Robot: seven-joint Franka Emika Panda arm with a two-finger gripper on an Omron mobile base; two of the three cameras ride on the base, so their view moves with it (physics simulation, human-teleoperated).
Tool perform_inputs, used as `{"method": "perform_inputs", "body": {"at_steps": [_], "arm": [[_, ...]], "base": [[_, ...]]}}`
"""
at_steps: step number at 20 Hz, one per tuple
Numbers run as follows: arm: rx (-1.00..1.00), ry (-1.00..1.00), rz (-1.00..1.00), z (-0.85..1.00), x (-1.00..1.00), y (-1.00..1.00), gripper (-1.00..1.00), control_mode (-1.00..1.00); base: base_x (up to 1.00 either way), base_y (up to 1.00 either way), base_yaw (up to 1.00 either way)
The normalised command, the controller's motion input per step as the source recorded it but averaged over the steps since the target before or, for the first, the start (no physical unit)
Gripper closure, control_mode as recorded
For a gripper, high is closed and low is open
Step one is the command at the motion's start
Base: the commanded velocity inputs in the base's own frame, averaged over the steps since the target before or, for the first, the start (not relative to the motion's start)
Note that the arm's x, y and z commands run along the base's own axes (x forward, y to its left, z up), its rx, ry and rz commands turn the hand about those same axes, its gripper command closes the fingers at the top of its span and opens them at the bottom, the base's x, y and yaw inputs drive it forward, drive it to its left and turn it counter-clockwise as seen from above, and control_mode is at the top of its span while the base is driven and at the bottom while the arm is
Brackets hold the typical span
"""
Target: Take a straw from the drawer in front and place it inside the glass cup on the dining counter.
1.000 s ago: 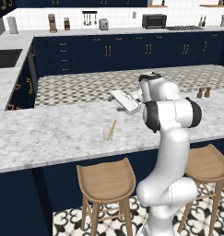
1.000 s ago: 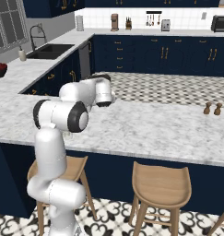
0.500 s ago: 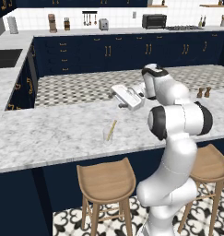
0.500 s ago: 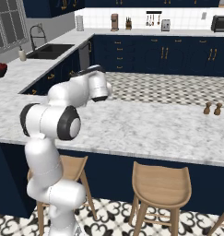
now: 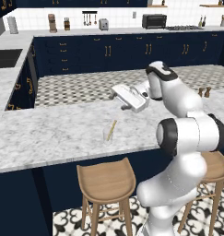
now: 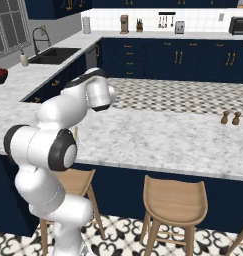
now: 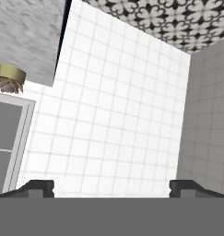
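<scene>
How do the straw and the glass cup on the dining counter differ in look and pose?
The straw is a thin, opaque, pale yellow-tan stick; the glass cup is short, clear and nearly invisible. The straw leans tilted and rises above the rim; the glass cup stands upright. Both sit together on the dining counter, the straw inside the cup.

Checked every surface I can see from my base and hand cameras: no legible text, labels, brands, numbers or signs on anything. Nothing to record.
</scene>
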Motion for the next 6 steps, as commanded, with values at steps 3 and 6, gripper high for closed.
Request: {"method": "perform_inputs", "body": {"at_steps": [3,6], "arm": [[-0.04,0.00,0.00,0.03,-0.74,0.14,-1.00,-1.00],[-0.05,0.00,0.00,0.00,-0.70,0.21,-1.00,-1.00]], "base": [[0.00,0.00,0.00],[0.00,0.00,0.00]]}}
